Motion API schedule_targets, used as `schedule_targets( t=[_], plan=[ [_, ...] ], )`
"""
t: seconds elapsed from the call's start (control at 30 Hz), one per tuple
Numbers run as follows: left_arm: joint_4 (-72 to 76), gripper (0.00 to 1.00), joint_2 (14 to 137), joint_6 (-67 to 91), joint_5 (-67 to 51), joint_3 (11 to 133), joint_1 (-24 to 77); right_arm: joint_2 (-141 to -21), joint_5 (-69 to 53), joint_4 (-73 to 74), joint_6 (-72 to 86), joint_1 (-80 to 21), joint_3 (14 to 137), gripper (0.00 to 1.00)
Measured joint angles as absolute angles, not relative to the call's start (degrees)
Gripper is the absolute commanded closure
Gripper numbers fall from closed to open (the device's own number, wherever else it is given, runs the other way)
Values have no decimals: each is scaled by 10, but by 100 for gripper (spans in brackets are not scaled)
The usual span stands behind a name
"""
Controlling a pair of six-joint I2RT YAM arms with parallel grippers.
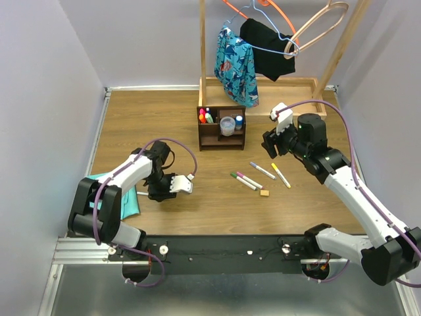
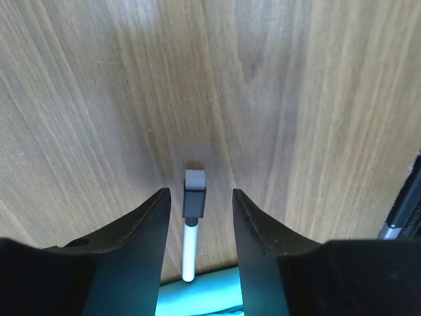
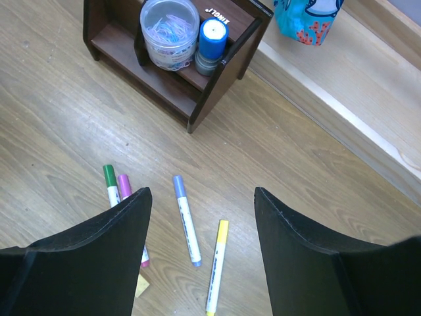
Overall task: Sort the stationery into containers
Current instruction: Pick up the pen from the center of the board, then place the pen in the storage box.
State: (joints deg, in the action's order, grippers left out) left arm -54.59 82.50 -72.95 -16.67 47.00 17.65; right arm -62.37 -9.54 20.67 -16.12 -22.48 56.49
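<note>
A thin white marker [image 2: 190, 250] with a black section and a pale end lies on the table between my left gripper's [image 2: 200, 192] fingers, which are apart and do not touch it. Its near end rests on the teal cloth [image 2: 197, 297]. My left gripper [image 1: 172, 185] hangs low at the table's left. My right gripper [image 3: 202, 191] is open and empty, high above the green [image 3: 110, 184], pink [image 3: 124, 186], blue [image 3: 186, 218] and yellow [image 3: 217, 263] markers and a tan eraser [image 3: 141, 286]. The dark brown organizer [image 1: 222, 139] holds highlighters [image 1: 206, 116] and a clear tub [image 1: 227, 125].
A clothes rack stands at the back with a long light wooden tray [image 1: 299, 84], a patterned teal garment [image 1: 235, 62], a black garment [image 1: 266, 46] and hangers. The folded teal cloth [image 1: 128, 197] lies by the left arm. Grey walls close in both sides.
</note>
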Motion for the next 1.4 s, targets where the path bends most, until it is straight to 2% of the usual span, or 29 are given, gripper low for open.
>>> schedule_targets(
  t=[0.27, 0.33, 0.37, 0.47, 0.57, 0.7, 0.8, 1.0, 1.1, 1.17, 1.27, 1.33, 1.4],
  plan=[
    [-519, 51, 852, -732, -139, 469, 176, -626, -95, 206, -161, -225, 561, 29],
    [-514, 57, 852, -733, -135, 466, 176, -626, -95, 206, -161, -225, 559, 29],
    [-510, 66, 850, -734, -132, 464, 177, -626, -95, 206, -161, -225, 559, 29],
    [-495, 83, 841, -742, -126, 453, 177, -627, -95, 206, -161, -225, 558, 29],
    [-491, 91, 834, -744, -125, 448, 177, -627, -95, 206, -161, -225, 557, 29],
    [-520, 92, 833, -745, -143, 457, 178, -627, -95, 206, -162, -225, 556, 29],
    [-586, 93, 832, -737, -185, 505, 199, -629, -95, 206, -163, -225, 556, 29],
    [-612, 92, 888, -622, -346, 813, 239, -643, -94, 206, -164, -225, 556, 29],
    [-536, 92, 916, -519, -420, 908, 240, -654, -90, 206, -165, -225, 559, 29],
    [-458, 92, 918, -446, -452, 918, 240, -658, -88, 206, -166, -225, 561, 29],
    [-261, 93, 914, -303, -482, 874, 240, -668, -85, 207, -166, -225, 572, 29],
    [-60, 93, 916, -184, -485, 799, 240, -675, -84, 207, -166, -225, 580, 29],
    [52, 93, 938, -104, -482, 773, 240, -680, -84, 207, -166, -225, 586, 29]
  ],
)
